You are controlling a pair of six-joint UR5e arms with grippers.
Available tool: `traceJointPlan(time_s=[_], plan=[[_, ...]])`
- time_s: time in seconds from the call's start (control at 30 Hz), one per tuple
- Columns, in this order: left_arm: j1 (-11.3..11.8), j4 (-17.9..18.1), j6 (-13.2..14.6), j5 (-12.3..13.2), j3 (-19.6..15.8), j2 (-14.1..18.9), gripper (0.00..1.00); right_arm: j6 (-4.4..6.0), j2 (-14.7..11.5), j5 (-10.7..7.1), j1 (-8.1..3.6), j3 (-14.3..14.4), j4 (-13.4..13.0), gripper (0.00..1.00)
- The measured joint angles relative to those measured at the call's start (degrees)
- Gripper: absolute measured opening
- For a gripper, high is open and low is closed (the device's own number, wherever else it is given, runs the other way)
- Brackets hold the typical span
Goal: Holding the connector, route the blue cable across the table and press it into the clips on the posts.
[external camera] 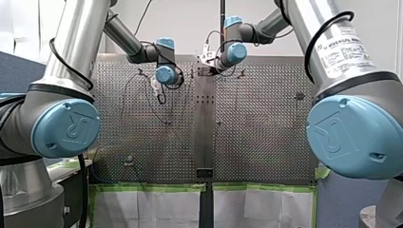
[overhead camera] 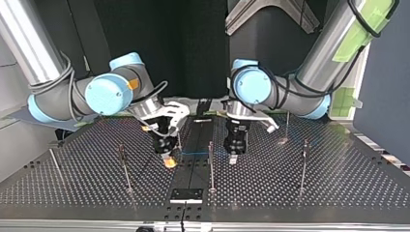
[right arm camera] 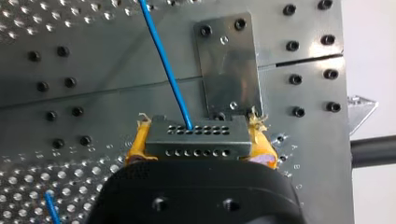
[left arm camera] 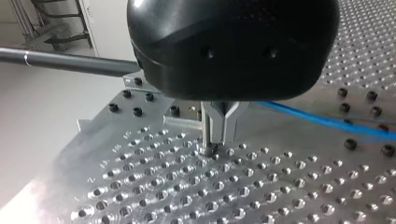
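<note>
Closest in the top view, at the middle of the table's (overhead camera: 338, 193) near edge, a small black plate (overhead camera: 186, 195) lies on the centre strip. Just behind it, thin posts (overhead camera: 211, 166) stand upright in a row across the table, one near the strip and two to each side.

Beyond the row, both grippers point down at the table, one on each side of the strip. My right gripper (overhead camera: 168, 159), on the view's left side of the strip, has yellow pads. In its wrist view the pads are clamped on the two ends of a grey connector (right arm camera: 196, 140) with two rows of small holes. The blue cable (right arm camera: 168, 70) leaves the connector's upper row and runs away over the table, beside a bolted metal plate (right arm camera: 229, 70). In the top view a short blue stretch runs level from this gripper toward the middle post. I cannot tell whether it sits in a clip.

My left gripper (overhead camera: 233, 157) is black with metal fingers. In its wrist view the fingers are drawn together to a narrow point with their tips at the table's holes. The cable passes low over the table beside them, apart from them.

Farthest back, both arms come in from the top edge.
</note>
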Motion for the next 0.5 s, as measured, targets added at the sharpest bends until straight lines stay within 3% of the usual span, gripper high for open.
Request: traceJointPlan(time_s=[0.27, 0.5], plan=[[0.76, -0.49, -0.24, 1.04, 4.2, -2.93, 0.0, 0.02, 1.67, -0.64, -1.69, -1.73, -0.05, 0.0], [1.23, -1.18, -0.23, 1.18, 5.68, -3.31, 0.0, 0.02, 2.52, -0.84, -2.87, -2.31, -0.11, 0.0]])
